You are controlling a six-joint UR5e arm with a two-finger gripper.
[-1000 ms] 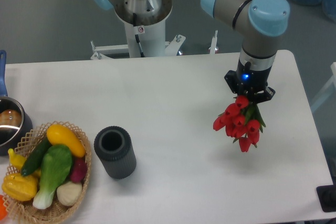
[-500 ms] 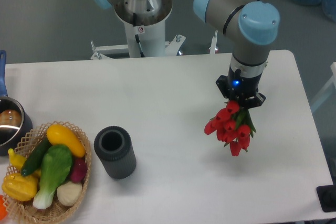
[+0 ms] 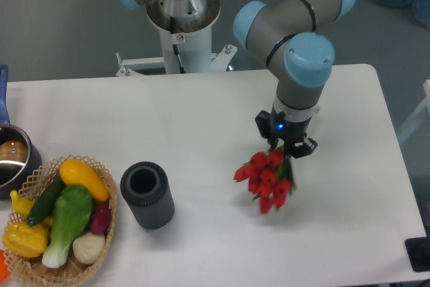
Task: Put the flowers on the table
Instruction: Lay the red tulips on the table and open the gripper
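The flowers (image 3: 265, 179), a small bunch of red tulips with green stems, hang blossoms down from my gripper (image 3: 285, 146). The gripper is shut on their stems and holds them above the white table (image 3: 201, 126), right of its middle. A shadow of the bunch falls on the tabletop just below it. The green stems are mostly hidden by the fingers and the blossoms. The dark cylinder (image 3: 147, 195) stands upright well to the left of the flowers.
A wicker basket (image 3: 96, 240) with toy vegetables sits at the front left corner. A metal pot (image 3: 12, 156) stands at the left edge. The robot base column (image 3: 181, 25) rises behind the table's far edge.
The gripper has carried the flowers to the left and slightly toward the front, from near the right edge toward the table's middle. The bunch hangs lower in the view.
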